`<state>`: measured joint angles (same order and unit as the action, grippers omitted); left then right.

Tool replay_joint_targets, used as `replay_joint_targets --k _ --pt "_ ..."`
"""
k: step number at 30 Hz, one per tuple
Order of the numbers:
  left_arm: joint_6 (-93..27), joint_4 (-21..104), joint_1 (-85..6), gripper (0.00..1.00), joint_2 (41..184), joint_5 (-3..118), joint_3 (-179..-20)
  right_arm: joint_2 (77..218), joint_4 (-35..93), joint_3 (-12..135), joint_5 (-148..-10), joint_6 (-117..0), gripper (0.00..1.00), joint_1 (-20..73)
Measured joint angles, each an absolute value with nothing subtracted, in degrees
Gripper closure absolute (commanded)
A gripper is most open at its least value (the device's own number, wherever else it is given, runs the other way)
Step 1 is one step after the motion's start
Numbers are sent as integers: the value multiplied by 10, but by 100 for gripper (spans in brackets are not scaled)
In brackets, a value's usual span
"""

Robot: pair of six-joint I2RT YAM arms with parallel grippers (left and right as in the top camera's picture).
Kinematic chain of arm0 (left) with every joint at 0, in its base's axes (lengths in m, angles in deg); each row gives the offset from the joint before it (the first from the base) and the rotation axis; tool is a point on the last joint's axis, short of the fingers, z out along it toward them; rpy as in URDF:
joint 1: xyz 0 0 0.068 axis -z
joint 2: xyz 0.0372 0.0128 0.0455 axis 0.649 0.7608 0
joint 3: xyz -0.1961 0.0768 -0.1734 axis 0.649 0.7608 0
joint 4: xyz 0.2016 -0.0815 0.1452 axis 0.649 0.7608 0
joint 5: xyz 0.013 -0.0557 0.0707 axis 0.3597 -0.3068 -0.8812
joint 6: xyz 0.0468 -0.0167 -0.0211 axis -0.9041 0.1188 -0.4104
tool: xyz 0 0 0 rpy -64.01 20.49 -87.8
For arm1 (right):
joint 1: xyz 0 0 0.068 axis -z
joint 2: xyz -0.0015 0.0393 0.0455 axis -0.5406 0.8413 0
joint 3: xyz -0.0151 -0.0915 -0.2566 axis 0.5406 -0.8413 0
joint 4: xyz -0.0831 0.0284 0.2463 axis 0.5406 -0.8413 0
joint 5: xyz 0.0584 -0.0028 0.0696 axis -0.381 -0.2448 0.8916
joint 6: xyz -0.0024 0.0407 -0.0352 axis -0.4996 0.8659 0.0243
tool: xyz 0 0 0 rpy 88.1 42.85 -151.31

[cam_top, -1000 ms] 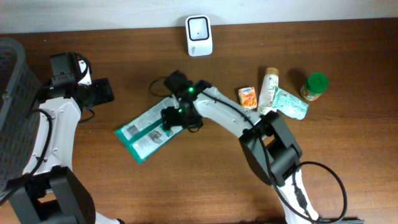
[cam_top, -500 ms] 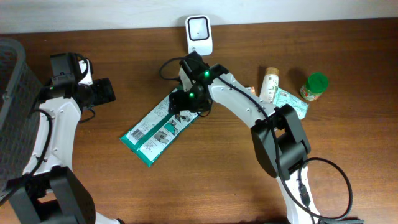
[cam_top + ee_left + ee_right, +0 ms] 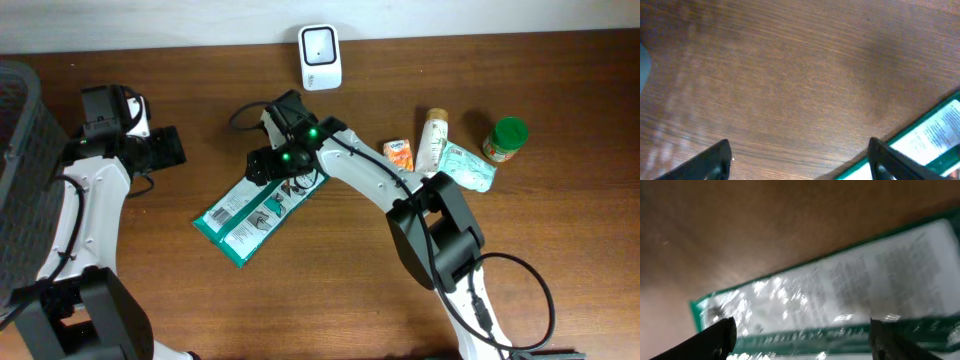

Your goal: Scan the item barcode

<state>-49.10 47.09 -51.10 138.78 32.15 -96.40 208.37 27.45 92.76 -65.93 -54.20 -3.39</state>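
While the packet (image 3: 255,208) lies flat on the surface (image 3: 330,290), left of centre and label side up, the step in hand is judged to be the pickup, not yet made. The right tool (image 3: 262,166) hovers over the packet's far right end, jaws apart and clamped on nothing. Its wrist view is blurred, so contact cannot be confirmed. The left tool (image 3: 168,147) hangs over bare wood to the left, jaws apart and empty.

The next move calls for a grip on the packet's edge, then a lift and turn toward the scanner (image 3: 320,57) at the far edge. The thin film may sag or slip.

The surface is dark brown wood. A carton (image 3: 399,155), bottle (image 3: 433,140), pouch (image 3: 465,165) and jar (image 3: 505,138) sit far right, and a basket (image 3: 20,150) sits far left. A pale wall (image 3: 500,15) runs behind.
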Motion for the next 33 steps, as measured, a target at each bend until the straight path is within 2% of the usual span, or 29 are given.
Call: replay_joint_targets --k 7,14,20,29,31,33 --pt "-429 481 -511 25 1388 343 -917 2095 397 929 -742 -601 26 -30" --pt "-407 478 -511 21 1388 345 -898 2135 409 930 -779 -661 29 -26" --pt "-406 478 -511 20 1388 352 -898 2134 308 949 -788 -687 30 -2" --pt "-406 479 -511 21 1388 362 -898 2127 -18 1013 -791 -680 29 48" --pt "-406 481 -511 24 1388 369 -897 2127 -68 1013 -770 -679 29 46" --pt "-405 484 -506 32 1388 374 -889 2127 -90 1013 -753 -680 29 39"
